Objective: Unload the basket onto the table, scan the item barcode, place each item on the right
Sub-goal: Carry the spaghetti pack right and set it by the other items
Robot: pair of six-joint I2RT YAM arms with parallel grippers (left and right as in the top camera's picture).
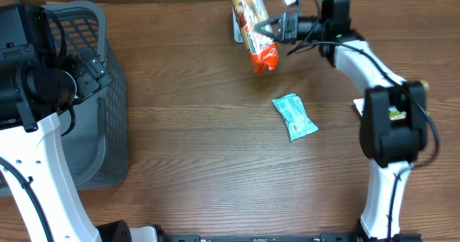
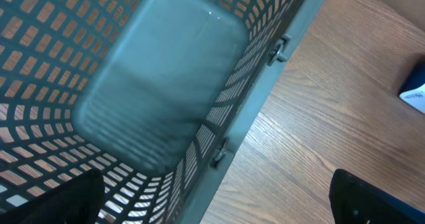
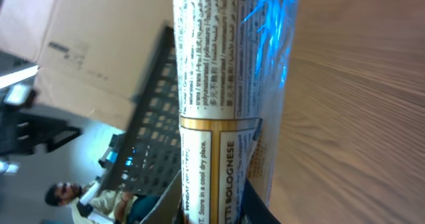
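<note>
The item is a long pasta packet (image 1: 253, 23) with a red-orange end, held up at the back of the table. My right gripper (image 1: 277, 28) is shut on it from the right. In the right wrist view the packet (image 3: 226, 84) rises from between the fingers of my right gripper (image 3: 226, 214), its printed text side toward the camera. The barcode is out of view. My left gripper (image 1: 92, 66) hangs open over the grey basket (image 1: 115, 120) at the left. Its left wrist view shows the left gripper (image 2: 219, 204) with fingertips (image 2: 66, 201) spread wide and nothing between them.
A teal snack packet (image 1: 295, 117) lies flat on the wood mid-table. A small grey-white object (image 1: 238, 31) stands behind the held packet. The basket rim (image 2: 255, 111) crosses the left wrist view, and a blue-white thing (image 2: 415, 91) shows at its right edge.
</note>
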